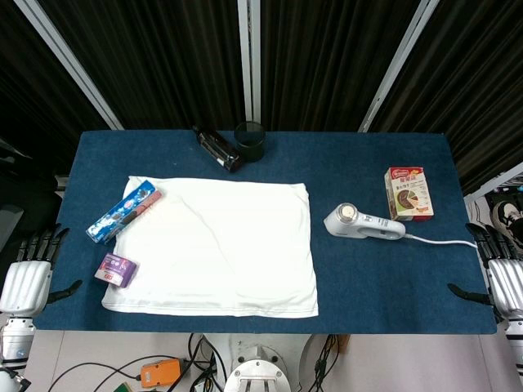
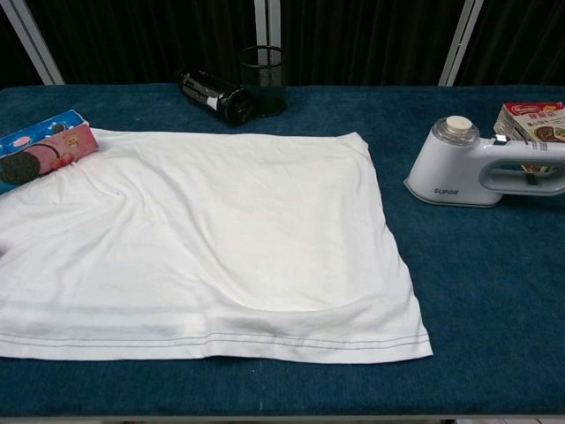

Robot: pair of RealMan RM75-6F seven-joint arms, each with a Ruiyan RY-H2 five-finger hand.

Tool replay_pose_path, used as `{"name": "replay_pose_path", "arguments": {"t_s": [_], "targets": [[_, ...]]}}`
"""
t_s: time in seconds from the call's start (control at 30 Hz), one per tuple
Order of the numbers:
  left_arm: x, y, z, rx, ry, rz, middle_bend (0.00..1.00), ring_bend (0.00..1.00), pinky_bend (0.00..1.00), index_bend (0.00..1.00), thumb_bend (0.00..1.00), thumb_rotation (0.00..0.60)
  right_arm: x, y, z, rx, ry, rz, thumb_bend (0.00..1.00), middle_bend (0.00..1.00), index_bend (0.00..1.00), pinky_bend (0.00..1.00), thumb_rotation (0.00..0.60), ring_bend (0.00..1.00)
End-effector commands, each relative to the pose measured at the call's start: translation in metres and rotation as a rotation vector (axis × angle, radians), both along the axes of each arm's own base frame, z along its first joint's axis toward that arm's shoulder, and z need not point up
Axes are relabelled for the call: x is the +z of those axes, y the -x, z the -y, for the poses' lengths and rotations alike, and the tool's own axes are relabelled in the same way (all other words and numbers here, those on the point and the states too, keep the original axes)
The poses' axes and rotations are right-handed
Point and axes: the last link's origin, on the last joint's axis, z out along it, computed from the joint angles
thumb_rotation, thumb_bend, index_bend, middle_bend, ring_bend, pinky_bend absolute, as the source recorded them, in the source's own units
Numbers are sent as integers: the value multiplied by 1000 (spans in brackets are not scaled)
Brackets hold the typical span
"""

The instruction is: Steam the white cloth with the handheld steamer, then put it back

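Two hands idle off the worktop's front corners, left hand (image 1: pixel 29 273) and right hand (image 1: pixel 507 278), fingers spread, holding nothing; nothing begun yet, by the look of it. White cloth (image 1: pixel 216 245) spread flat mid-worktop, ready for steaming; cookie packet (image 1: pixel 122 211) overlapping its far-left corner. Handheld steamer (image 1: pixel 362 224) upright on its base near the right edge, apart from the cloth, handle turned toward the right hand, probably for its grasp.

Black pleated curtain (image 1: pixel 327 57), white frame bars (image 1: pixel 250 57), blue-covered table (image 1: pixel 368 278), grey floor (image 1: pixel 409 363)
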Motion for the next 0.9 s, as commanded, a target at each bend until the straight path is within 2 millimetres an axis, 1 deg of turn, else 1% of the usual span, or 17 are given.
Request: {"name": "replay_pose_path", "arguments": {"t_s": [0.03, 0.07, 0.1, 0.2, 0.27, 0.33, 0.37, 0.4, 0.47, 0.53, 0.6, 0.63, 0.77, 0.9], "targets": [[7, 12, 11, 52, -30, -92, 48, 0, 0, 78, 73, 600, -8, -5, 14, -2, -26, -5, 104, 142, 40, 103, 600, 34], [-1, 4, 3, 29, -28, -93, 48, 0, 0, 78, 73, 600, -10, -6, 19, -4, -33, -5, 104, 142, 40, 87, 600, 31], [-3, 2, -2, 26, -29, -87, 48, 0, 0, 78, 73, 600, -14, -10, 26, -5, -47, -7, 104, 142, 44, 73, 600, 29], [-2, 2, -1, 24, -26, -84, 48, 0, 0, 78, 73, 600, -22, -20, 49, -12, -90, -19, 104, 142, 61, 63, 600, 37], [-2, 2, -1, 24, -26, -84, 48, 0, 0, 78, 74, 600, -27, -29, 65, -6, -115, -33, 104, 153, 85, 63, 600, 62], [-2, 2, -1, 24, -26, -84, 48, 0, 0, 78, 74, 600, -34, -39, 83, -2, -135, -51, 104, 182, 99, 63, 600, 77], [-2, 2, -1, 24, -26, -84, 48, 0, 0, 78, 73, 600, -38, -43, 92, -2, -147, -59, 103, 222, 114, 63, 600, 92], [7, -29, -18, -68, -10, 7, 48, 0, 0, 78, 73, 600, -43, -47, 103, -6, -163, -70, 103, 258, 121, 63, 600, 105], [5, -26, -23, -42, 36, 6, 51, 0, 0, 78, 73, 600, -51, -52, 117, -14, -182, -90, 104, 321, 142, 63, 600, 140], [3, -23, -24, -49, 42, -6, 55, 0, 0, 78, 73, 600, -60, -56, 132, -31, -201, -112, 104, 359, 219, 63, 600, 166], [3, -23, -25, -54, 44, -9, 57, 0, 0, 78, 74, 600, -67, -58, 143, -50, -215, -122, 103, 379, 312, 63, 600, 181], [3, -21, -24, -52, 46, -12, 57, 0, 0, 78, 74, 600, -71, -59, 149, -63, -219, -129, 103, 379, 338, 65, 600, 181], [2, -18, -25, -50, 49, -19, 57, 0, 0, 78, 73, 600, -83, -60, 159, -114, -232, -130, 104, 379, 473, 87, 600, 189], [1, -15, -26, -49, 50, -25, 57, 0, 0, 78, 74, 600, -95, -60, 163, -167, -266, -137, 104, 379, 522, 121, 600, 192]]}}
